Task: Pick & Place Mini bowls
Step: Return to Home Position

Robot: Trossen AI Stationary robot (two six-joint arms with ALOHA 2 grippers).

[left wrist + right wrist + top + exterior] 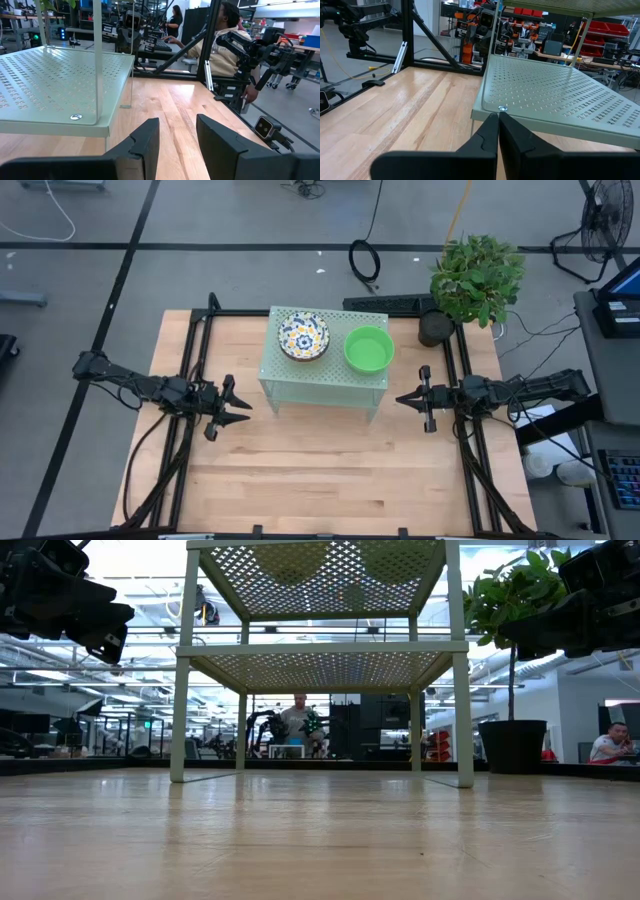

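Note:
A white bowl with a blue-and-yellow floral pattern [303, 336] and a plain bright green bowl [368, 348] sit side by side on the top shelf of the pale green perforated stand [322, 380]. Whether more bowls are nested in them, I cannot tell. My left gripper [243, 410] [177, 135] hovers open to the left of the stand, pointing toward it. My right gripper [400, 398] [498, 120] hovers shut to the right of the stand, at the level of the lower shelf [555, 95]. Neither touches anything.
A potted plant [477, 280] stands at the table's far right corner, and a dark bar [385, 303] lies behind the stand. Black frame rails [195, 350] run along both sides. Bare wooden tabletop [320, 470] stretches across the near half. People sit in the room beyond.

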